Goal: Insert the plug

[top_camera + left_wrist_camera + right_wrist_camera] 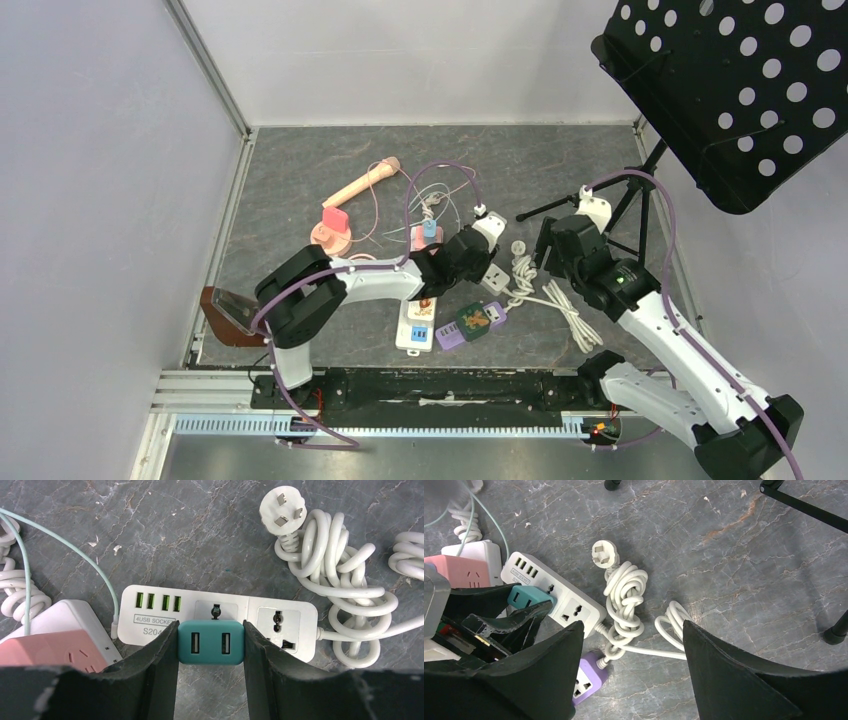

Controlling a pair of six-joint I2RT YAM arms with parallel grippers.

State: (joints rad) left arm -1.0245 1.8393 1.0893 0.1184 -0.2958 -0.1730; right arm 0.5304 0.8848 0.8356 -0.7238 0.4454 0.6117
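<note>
My left gripper (210, 628) is pinching the teal plug (210, 647). One finger presses on each short side, and the two little slots on its face look up at my camera.

The plug sits right over the white power strip (152, 622), on the middle socket (215, 611). I can see only the top hole of that socket peeking out past the plug. The strip lies long from left to right in my left wrist view, and the wide side of the plug runs the same way, so they line up. The way to go is straight down, away from my hand. I cannot tell if the pins are in the holes yet, because the plug hides them.

My right gripper (633, 625) is spread wide and holds nothing. It hangs off to the side, above the white cord (626, 597) that is looped up beside the strip. So my left arm is the close one, and I think the push is its job. A pink box (55, 650) sits just beside the strip.
</note>
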